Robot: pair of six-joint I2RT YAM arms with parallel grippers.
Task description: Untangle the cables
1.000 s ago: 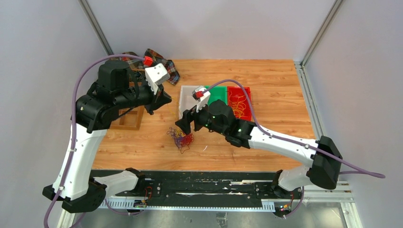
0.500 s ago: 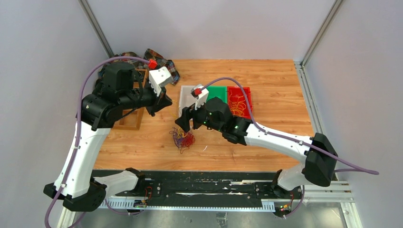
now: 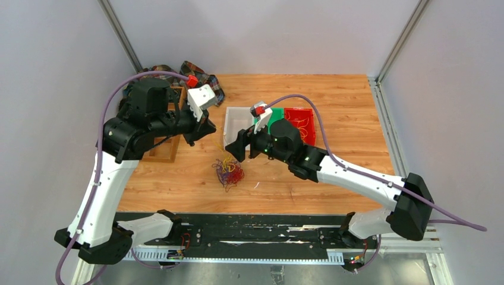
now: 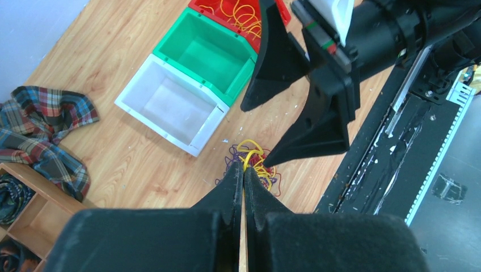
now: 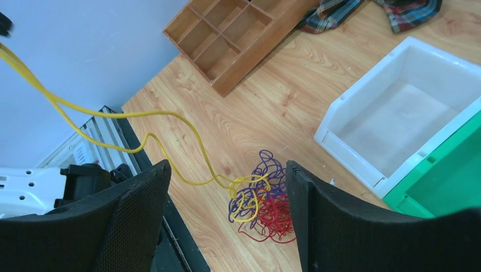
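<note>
A: Where's the tangle?
B: Cables sit in one knot on the table, centre, just near of the white bin. L claw is pinched shut on a yellow strand that runs up out of the knot. R claw hangs over the knot, jaws wide, holding nothing.
A: Risks?
B: If L pulls w/o R pinning the rest, I'd expect the whole knot to lift or cinch tighter. Strand's v. thin, so it could slip out of L. R could also grab several colours at once.
A: Bins?
B: White bin empty, green bin empty. Red bin, right, has yellow-orange strands. Wooden tray, far left, holds dark rolls.
</note>
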